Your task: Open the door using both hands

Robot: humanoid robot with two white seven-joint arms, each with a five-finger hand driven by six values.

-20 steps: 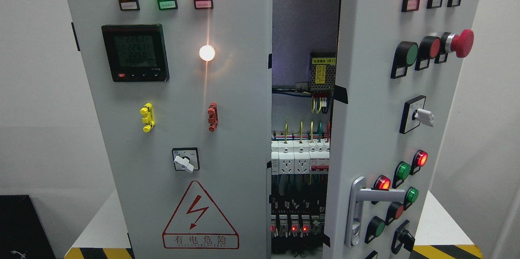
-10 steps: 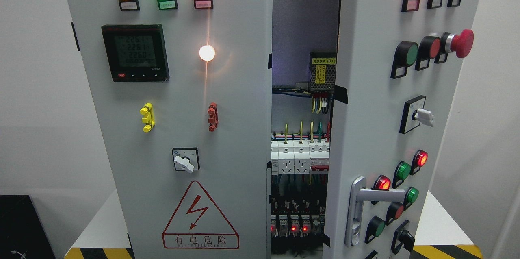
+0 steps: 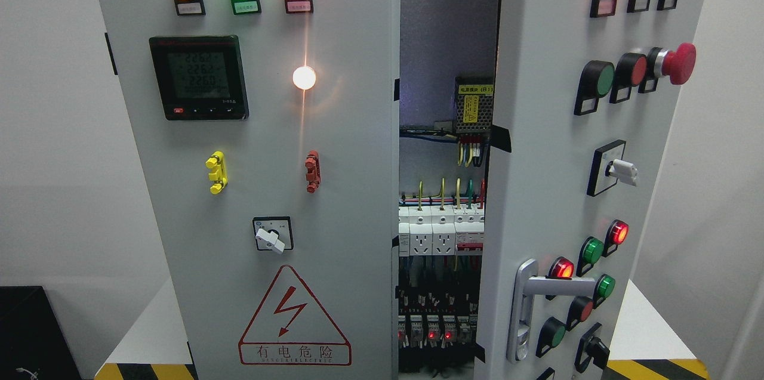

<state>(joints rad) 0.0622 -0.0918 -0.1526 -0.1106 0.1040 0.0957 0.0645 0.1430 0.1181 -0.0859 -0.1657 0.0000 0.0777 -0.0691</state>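
A grey electrical cabinet fills the head view. Its left door (image 3: 262, 189) is flush and closed, carrying a digital meter (image 3: 199, 77), three lit lamps and a rotary switch (image 3: 273, 235). The right door (image 3: 555, 189) stands swung partly outward, leaving a gap (image 3: 444, 189) that shows breakers, sockets and wiring inside. A silver lever handle (image 3: 528, 302) sits low on the right door, its lever pointing right. Neither of my hands nor arms shows anywhere in the view.
The cabinet stands on a white table (image 3: 149, 326) with yellow-black hazard tape (image 3: 146, 371) along the front edge. A red emergency stop button (image 3: 677, 64) and several push buttons protrude from the right door. A black box (image 3: 30, 332) sits at lower left.
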